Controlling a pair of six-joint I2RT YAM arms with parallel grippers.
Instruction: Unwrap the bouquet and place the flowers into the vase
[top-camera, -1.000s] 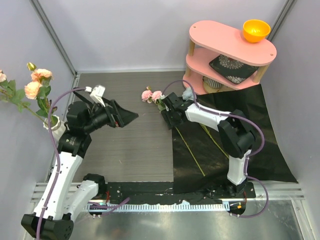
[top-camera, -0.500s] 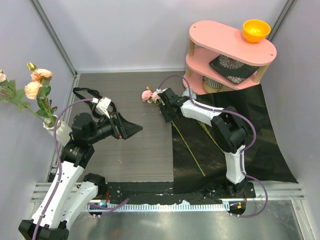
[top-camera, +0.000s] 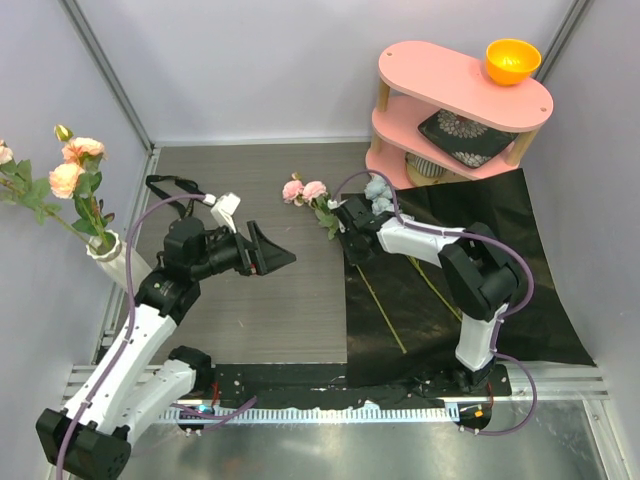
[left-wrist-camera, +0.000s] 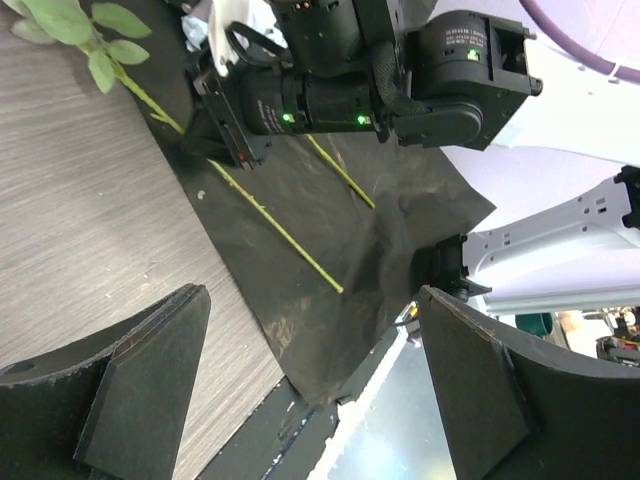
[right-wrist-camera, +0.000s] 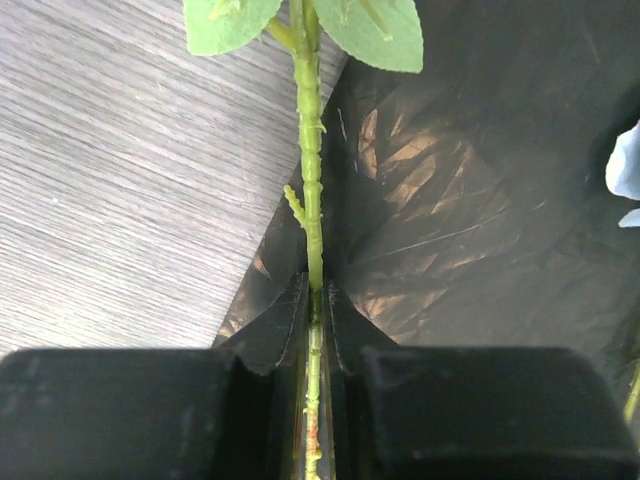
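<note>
The bouquet lies undone, its black paper (top-camera: 480, 280) spread flat on the right of the table. A pink flower (top-camera: 303, 190) rests at the paper's left edge, its long green stem (right-wrist-camera: 312, 200) running back over the paper. My right gripper (top-camera: 346, 226) is shut on that stem just below the leaves (right-wrist-camera: 370, 30), and the stem runs straight between the jaws of the right gripper (right-wrist-camera: 314, 300). A pale-blue flower (top-camera: 377, 188) lies beside it. The cream vase (top-camera: 110, 250) at the far left holds peach flowers (top-camera: 75, 170). My left gripper (top-camera: 268, 254) hovers open and empty over the table's middle.
A pink three-tier shelf (top-camera: 450, 85) at the back right carries an orange bowl (top-camera: 512, 60), a floral black plate (top-camera: 465, 135) and a ribbed cup (top-camera: 425, 165). A second bare stem (top-camera: 430, 285) lies on the paper. In the left wrist view the right arm (left-wrist-camera: 340, 90) sits ahead.
My right gripper's jaws have closed onto the pink flower's stem. The left arm has swung away from the vase toward the table's middle, still open.
</note>
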